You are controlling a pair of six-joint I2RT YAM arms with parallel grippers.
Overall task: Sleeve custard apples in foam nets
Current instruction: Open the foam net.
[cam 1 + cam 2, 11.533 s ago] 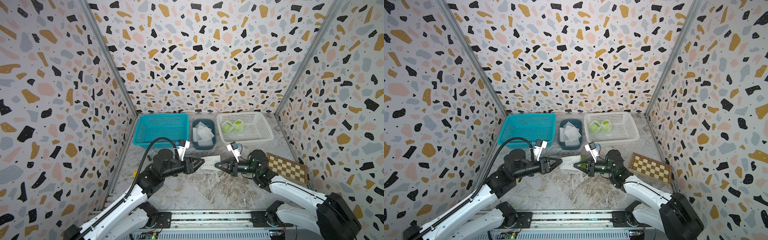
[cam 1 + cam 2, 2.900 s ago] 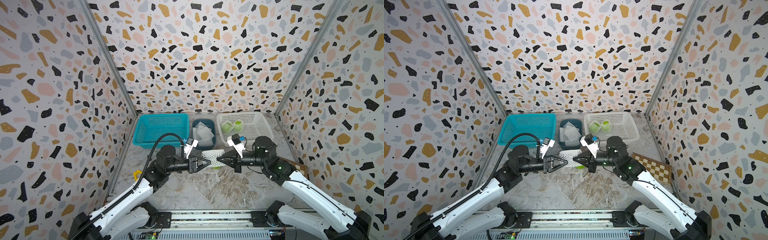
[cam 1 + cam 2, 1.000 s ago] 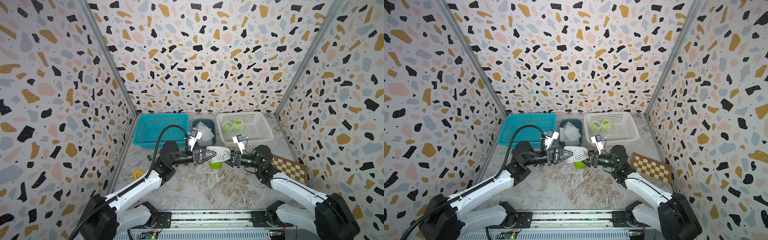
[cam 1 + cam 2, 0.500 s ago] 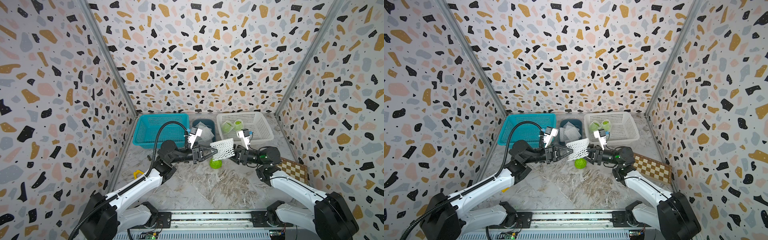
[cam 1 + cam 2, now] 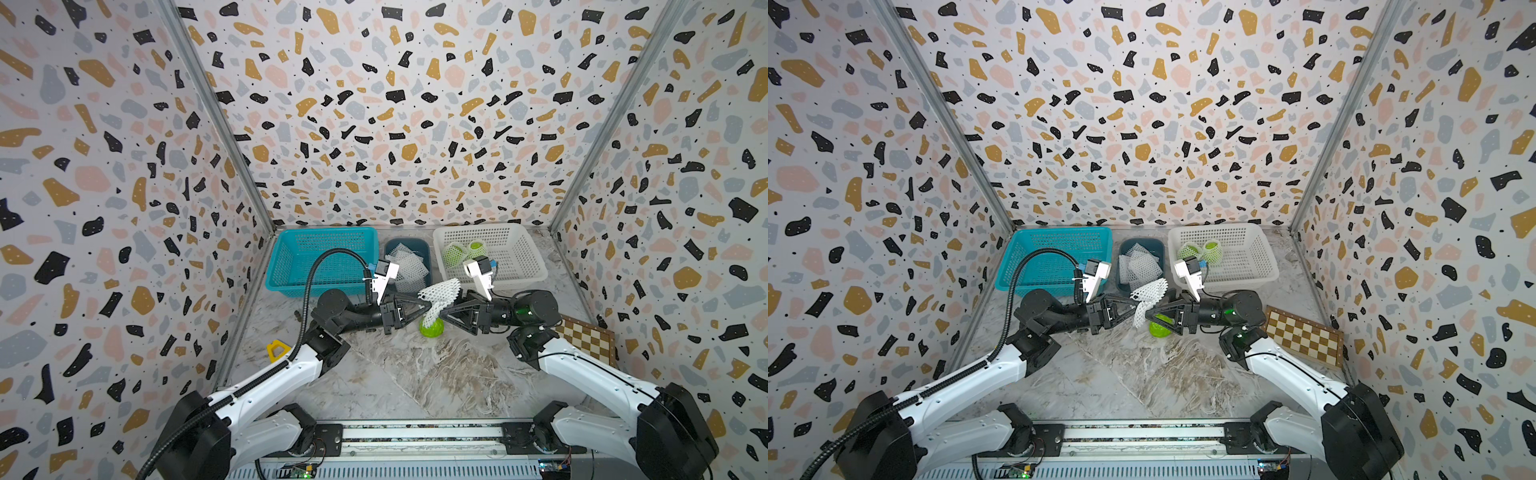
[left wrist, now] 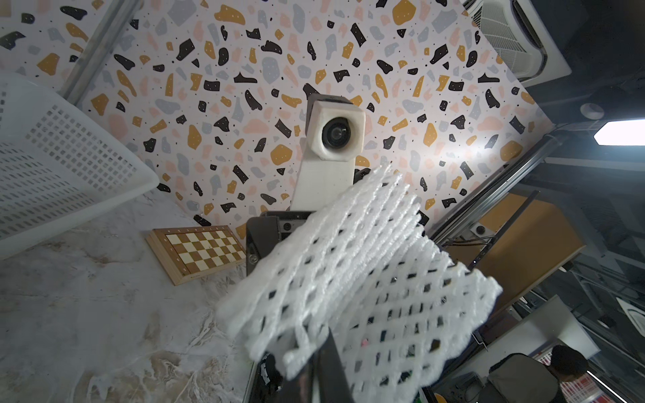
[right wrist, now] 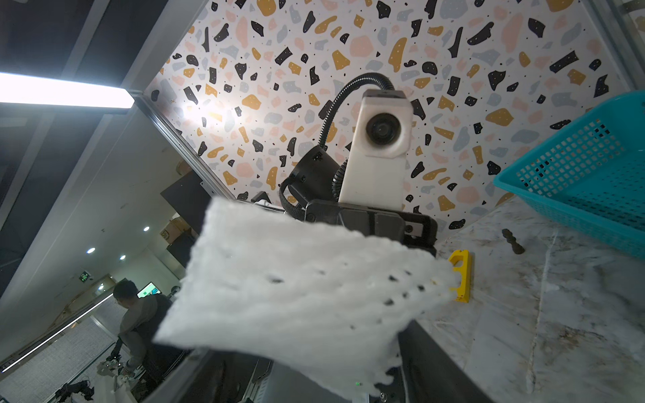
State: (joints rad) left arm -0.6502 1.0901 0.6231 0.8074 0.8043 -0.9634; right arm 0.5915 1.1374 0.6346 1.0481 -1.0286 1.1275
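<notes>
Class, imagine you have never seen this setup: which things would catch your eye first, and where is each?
A white foam mesh net hangs mid-table, pinched by the left gripper, the right gripper meeting it tip to tip. Below sits a bare bright-green bumpy custard apple. Two more green fruits lie in the white plastic lattice basket at the back.

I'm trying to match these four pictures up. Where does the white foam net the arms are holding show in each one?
In a top view: the foam net sits mid-picture, just above the custard apple.
In a top view: the foam net again mid-picture, slightly further left.
Left wrist: the foam net fills the foreground, sharp.
Right wrist: the foam net fills the foreground, blurred.
Shared landmark: the marble table, in all four.
</notes>
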